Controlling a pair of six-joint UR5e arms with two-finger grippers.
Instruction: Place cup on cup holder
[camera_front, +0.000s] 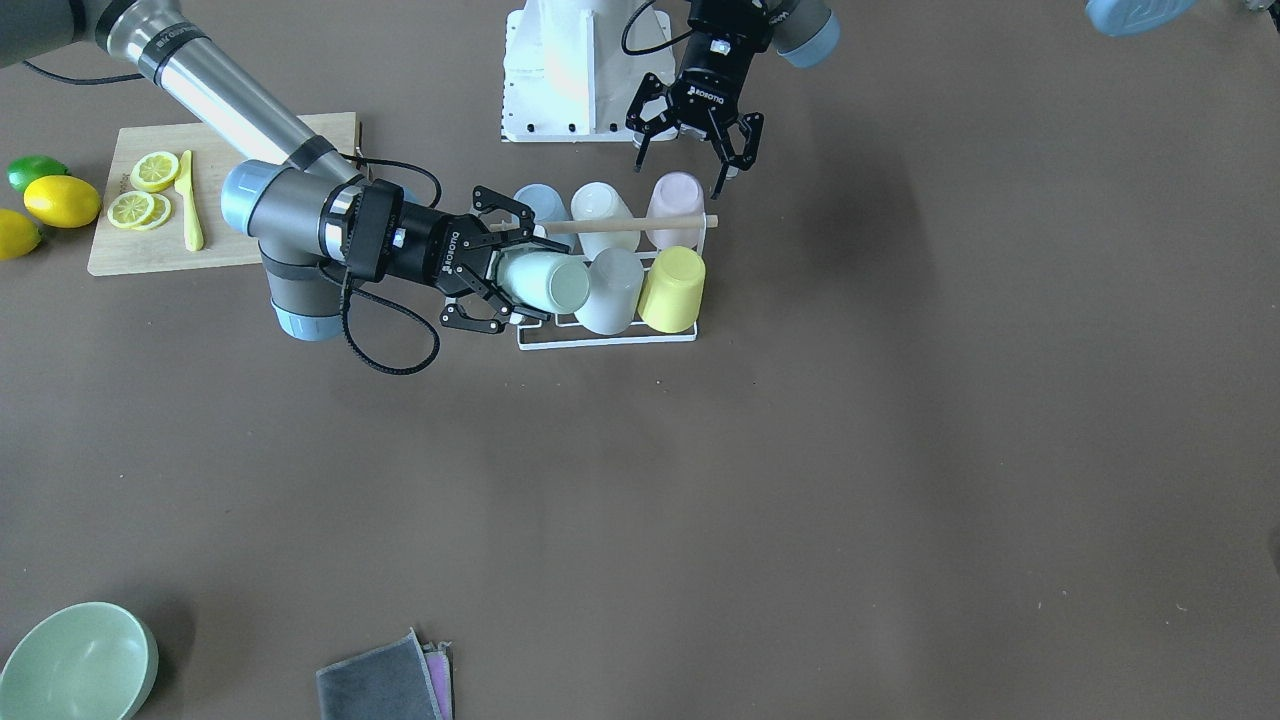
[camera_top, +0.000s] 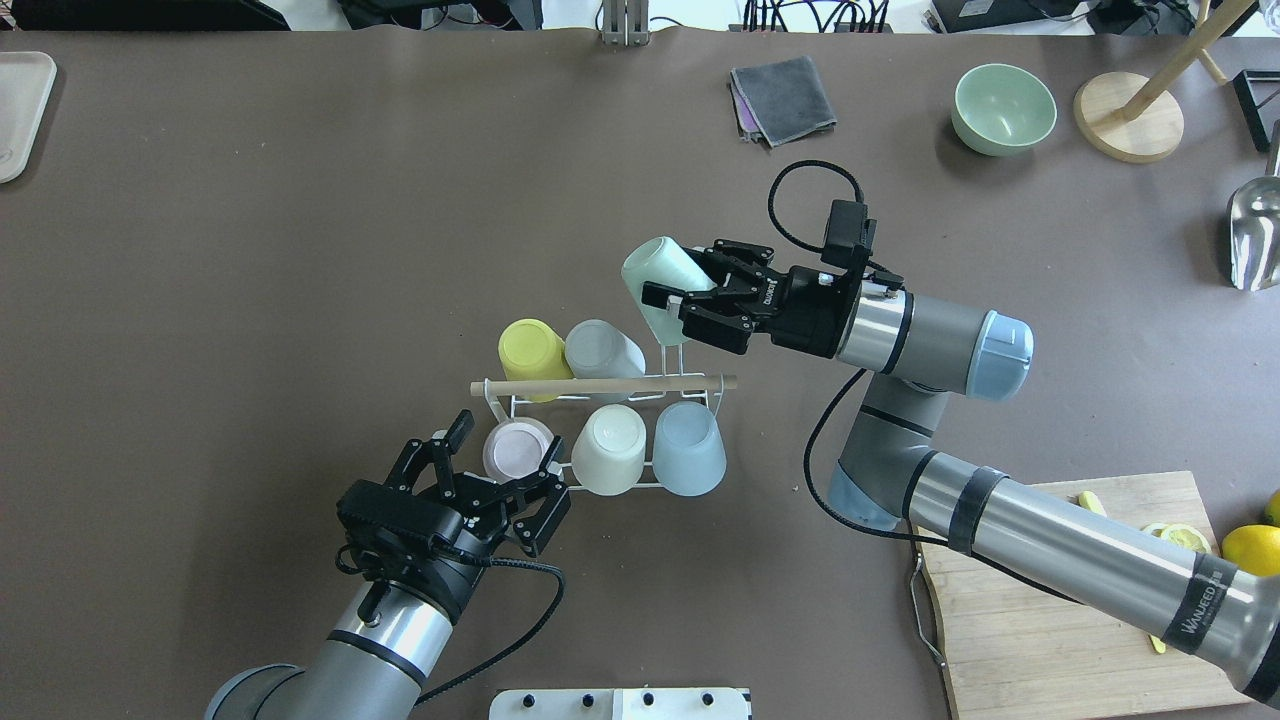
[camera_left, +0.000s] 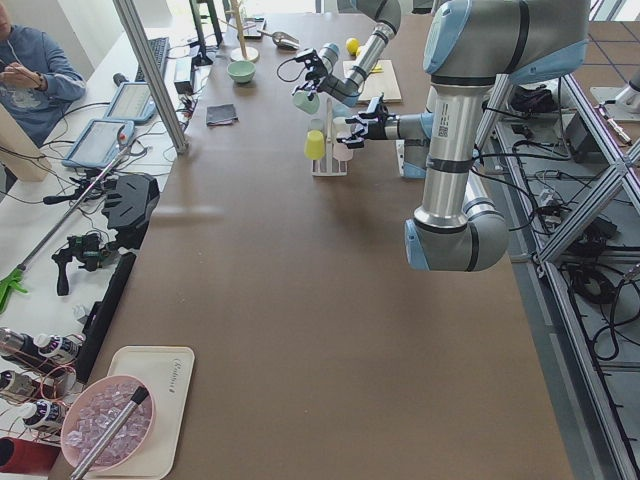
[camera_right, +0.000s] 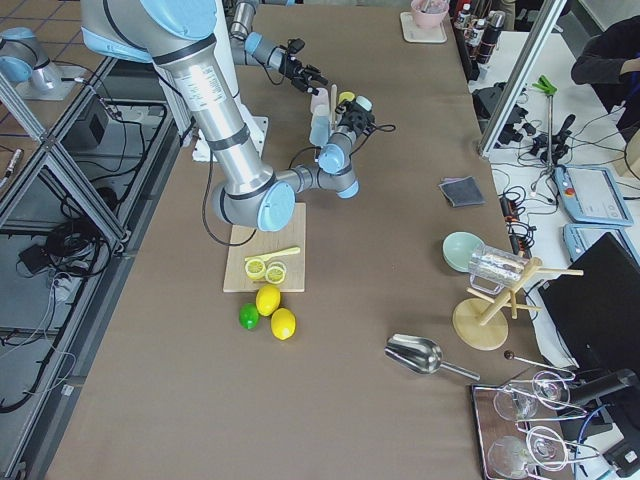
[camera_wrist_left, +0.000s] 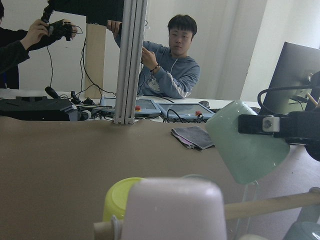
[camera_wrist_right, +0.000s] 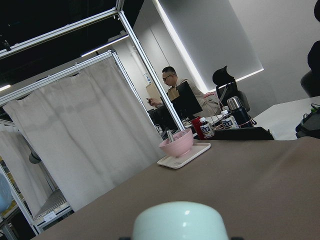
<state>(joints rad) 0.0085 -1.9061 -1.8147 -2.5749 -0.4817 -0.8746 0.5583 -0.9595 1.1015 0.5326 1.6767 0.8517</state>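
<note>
Clamping the pale green cup (camera_top: 655, 272) by its wall, the right jaws hold it tilted, mouth toward the one bare prong (camera_top: 667, 352) of the cup holder (camera_top: 600, 385), which stands mid-way along the counter (camera_top: 300, 250), nearer the robot's edge. That angle looks matched to the five cups (camera_top: 608, 452) already hung. The left jaws hang spread and empty just beside the pink cup (camera_top: 515, 445) at the holder's end, probably having just let go of it.

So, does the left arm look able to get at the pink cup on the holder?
Probably yes: the left gripper is open beside the pink cup, with nothing between them, and the right gripper is at the other end of the cup holder.
</note>
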